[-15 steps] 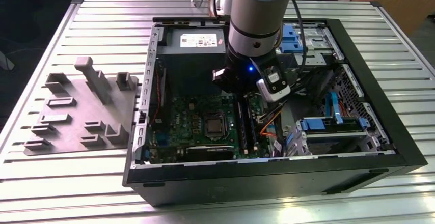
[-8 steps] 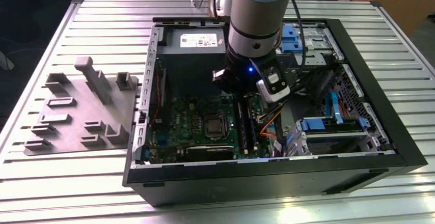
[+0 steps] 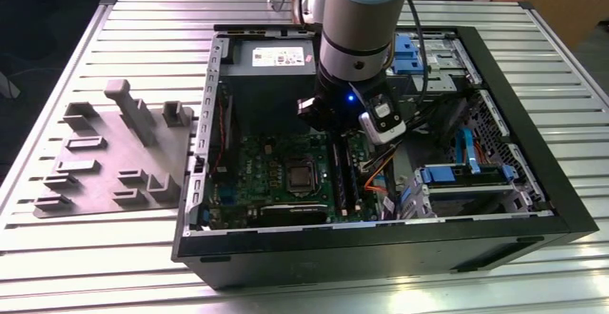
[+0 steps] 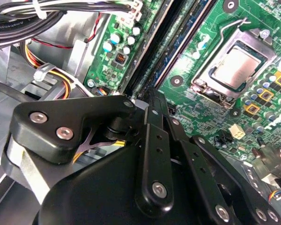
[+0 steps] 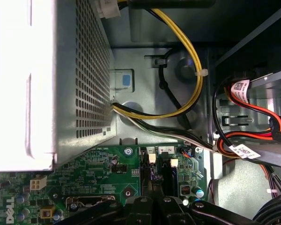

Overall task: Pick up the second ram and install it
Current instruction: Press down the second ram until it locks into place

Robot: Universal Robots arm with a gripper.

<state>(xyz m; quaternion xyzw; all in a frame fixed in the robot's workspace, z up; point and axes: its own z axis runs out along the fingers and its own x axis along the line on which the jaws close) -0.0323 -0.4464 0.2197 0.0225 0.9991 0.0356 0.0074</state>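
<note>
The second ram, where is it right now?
In the second wrist view the second ram lies in the motherboard's memory slots, just ahead of the gripper, beside the processor socket. In the exterior view it sits below the arm, right of the socket.

We see the robot arm [image 3: 357, 39] in the exterior view as a thick round column, pale grey-blue at the top joint and silver-grey metal below. Lower down it ends in a black wrist section with a small glowing blue light on it. A white and grey camera module [image 3: 383, 118] with a dark face is fixed to the side of the wrist, and a black cable [image 3: 416, 39] runs along the arm. In the second wrist view we see the gripper [image 4: 152, 101] up close: matte black linkage bars and rounded plates, joined by silver screw heads, with a pale strip at one edge.
</note>
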